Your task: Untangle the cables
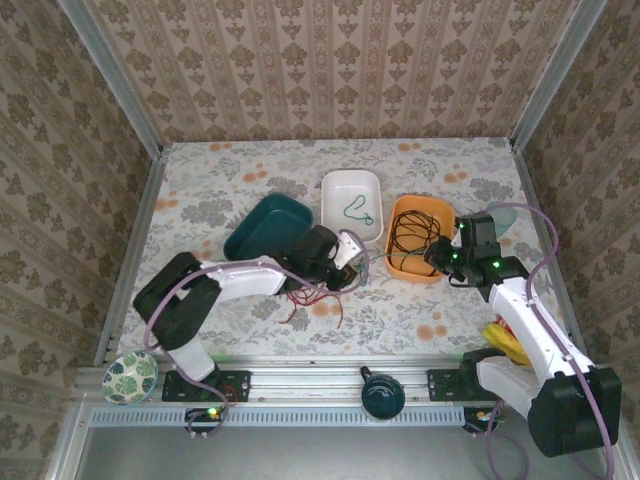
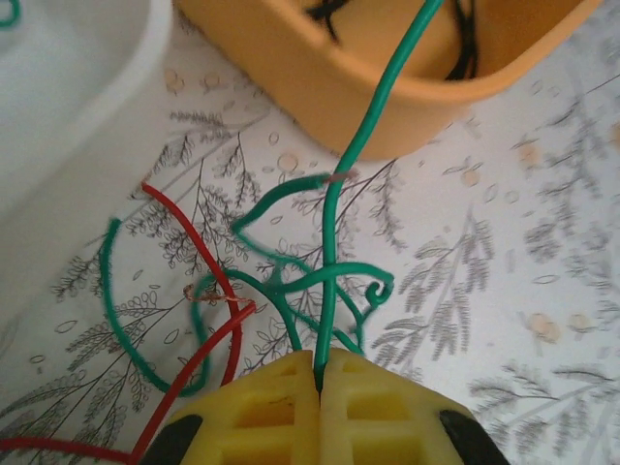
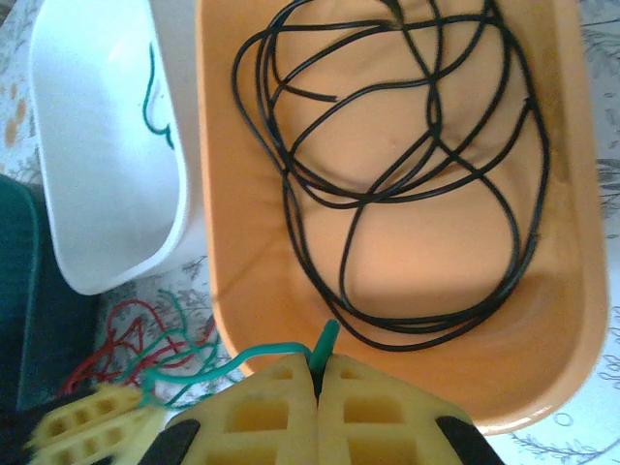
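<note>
My left gripper (image 2: pixel 321 360) is shut on a green cable (image 2: pixel 332 223) just above the table. That cable runs taut up over the orange tray's wall (image 2: pixel 320 92). Around the left fingers lies a tangle of green loops and red cable (image 2: pixel 199 247). My right gripper (image 3: pixel 318 366) is shut on the same green cable's short end (image 3: pixel 327 339) at the near rim of the orange tray (image 3: pixel 562 320), which holds coiled black cables (image 3: pixel 426 179). From above, the left gripper (image 1: pixel 355 260) and the right gripper (image 1: pixel 437 257) face each other across that rim, with red cables (image 1: pixel 312 296) on the table.
A white tray (image 1: pixel 330 195) holds one small green cable (image 1: pixel 358 208). A dark teal tray (image 1: pixel 268 228) lies left of it. A patterned bowl (image 1: pixel 130 377) sits at the near left corner. Yellow items (image 1: pixel 508 340) lie by the right arm.
</note>
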{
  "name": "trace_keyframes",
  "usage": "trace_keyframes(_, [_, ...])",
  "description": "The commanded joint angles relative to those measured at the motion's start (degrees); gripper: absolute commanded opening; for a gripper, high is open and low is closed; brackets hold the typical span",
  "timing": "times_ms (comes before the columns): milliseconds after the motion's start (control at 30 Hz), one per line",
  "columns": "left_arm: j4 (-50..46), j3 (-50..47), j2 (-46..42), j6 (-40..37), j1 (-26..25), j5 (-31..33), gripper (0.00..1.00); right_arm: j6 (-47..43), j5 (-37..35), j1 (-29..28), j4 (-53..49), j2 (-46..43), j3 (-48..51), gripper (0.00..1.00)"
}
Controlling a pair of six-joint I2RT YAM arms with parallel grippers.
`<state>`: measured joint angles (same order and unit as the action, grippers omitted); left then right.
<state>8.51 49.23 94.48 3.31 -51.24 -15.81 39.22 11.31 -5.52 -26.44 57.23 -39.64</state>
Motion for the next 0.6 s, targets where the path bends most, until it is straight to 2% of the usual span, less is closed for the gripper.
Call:
trace_keyframes(0, [3.0,-3.6,-6.2,4.2,2.6,-4.1,0.0,-0.2,-6.7,0.2,-3.0,-1.4,-1.0,0.0])
trace_keyframes(200, [9.1,-9.1,-14.3,10.9,8.2,-15.4,0.0,-1.1,-7.4,0.2,-4.0,-0.1,-1.9,0.0])
trace_keyframes(267, [9.1,-9.9,-16.0,11.9,9.4,-16.9,0.0,-1.3,-6.2,0.1,-4.0,0.5,-2.0,0.01])
trace_keyframes(333, [7.0,-9.6,-17.0,11.2,9.5,-16.7,0.0,-2.5,-1.4,-0.5,-1.4,1.0,-2.0,0.1])
trace_keyframes(433, [4.1,-8.9,-17.1,10.0,9.4,-16.0,0.0,-4.3,5.2,-3.3,4.2,0.0,-1.7,0.36])
trace_keyframes(500, [2.9,-8.6,-16.5,9.7,9.5,-15.5,0.0,-5.8,4.4,-6.4,5.6,-1.1,-2.3,0.44])
trace_keyframes(567, [3.0,-8.6,-16.1,9.7,9.2,-15.1,0.0,-8.1,1.2,-10.1,5.5,-1.9,-3.2,0.47])
